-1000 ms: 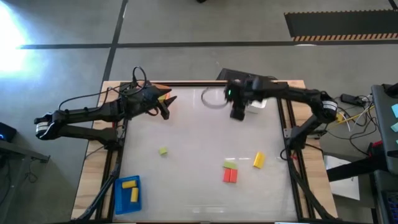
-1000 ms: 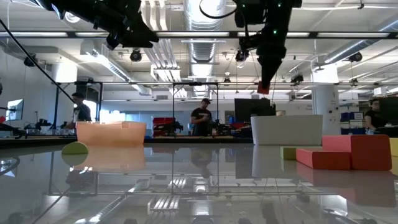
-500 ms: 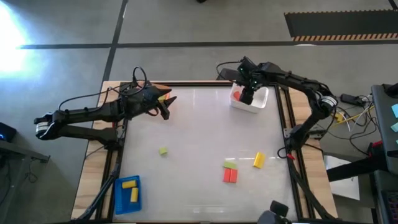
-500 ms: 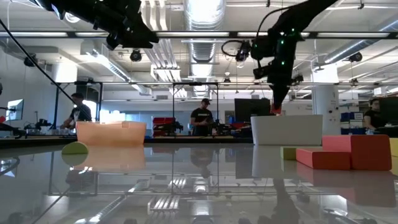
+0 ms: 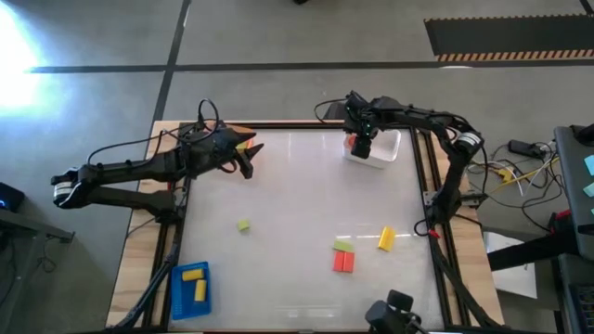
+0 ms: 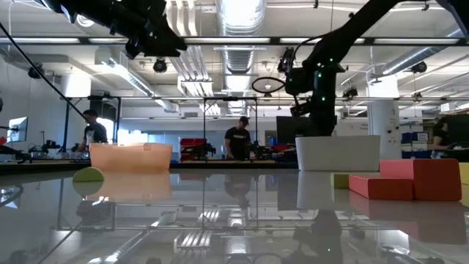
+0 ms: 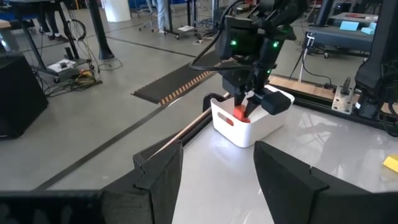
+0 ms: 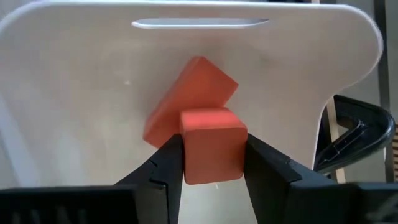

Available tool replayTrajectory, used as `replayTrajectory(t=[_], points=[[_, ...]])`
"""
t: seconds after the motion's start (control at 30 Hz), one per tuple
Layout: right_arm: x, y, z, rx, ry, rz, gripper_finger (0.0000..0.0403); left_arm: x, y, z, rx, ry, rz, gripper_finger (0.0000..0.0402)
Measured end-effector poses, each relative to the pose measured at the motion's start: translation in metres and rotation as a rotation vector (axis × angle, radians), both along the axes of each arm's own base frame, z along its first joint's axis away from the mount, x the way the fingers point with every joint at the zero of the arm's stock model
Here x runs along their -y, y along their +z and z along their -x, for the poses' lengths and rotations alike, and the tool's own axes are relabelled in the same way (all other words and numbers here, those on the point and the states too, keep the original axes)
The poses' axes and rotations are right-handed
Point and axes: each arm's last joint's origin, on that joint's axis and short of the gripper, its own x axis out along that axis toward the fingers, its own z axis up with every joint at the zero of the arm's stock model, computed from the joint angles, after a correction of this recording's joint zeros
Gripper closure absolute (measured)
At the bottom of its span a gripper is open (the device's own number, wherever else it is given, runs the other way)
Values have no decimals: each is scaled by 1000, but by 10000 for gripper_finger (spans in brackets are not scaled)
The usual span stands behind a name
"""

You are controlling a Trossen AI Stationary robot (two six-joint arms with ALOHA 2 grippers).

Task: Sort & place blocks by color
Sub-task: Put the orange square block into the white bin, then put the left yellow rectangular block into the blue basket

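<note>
Two tools are present; the right tool (image 8: 213,163) is clamped on a red block (image 8: 212,152) and hangs over the white tray (image 5: 385,148), directly above a second red block (image 8: 186,99) lying inside. Release here risks the held block landing on the other, tilting or bouncing toward the rim. The left tool (image 5: 243,158) waits open near the orange tray (image 6: 130,155). One second earlier, the right tool stood over the worktop beside the tray
</note>
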Motion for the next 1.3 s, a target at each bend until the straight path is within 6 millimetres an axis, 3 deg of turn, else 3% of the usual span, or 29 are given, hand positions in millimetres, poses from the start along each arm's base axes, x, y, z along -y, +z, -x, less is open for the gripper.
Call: replayTrajectory(t=[0.3,0.53,0.67,1.0,1.13,1.3], points=[[-1,11,1,25,-5,24,238,0,0,0,4,-1,-2,219],[-7,40,5,100,-60,71,246,1,-4,0,12,4,47,219],[-21,61,6,208,-125,63,252,6,-4,-2,11,-20,49,219],[-104,101,-15,450,-10,-83,275,19,-6,-7,9,-84,54,219],[-140,105,-27,492,12,-132,288,19,-7,-7,18,-83,73,219],[-182,95,-41,476,-81,-254,306,21,-10,-8,15,-88,90,219]])
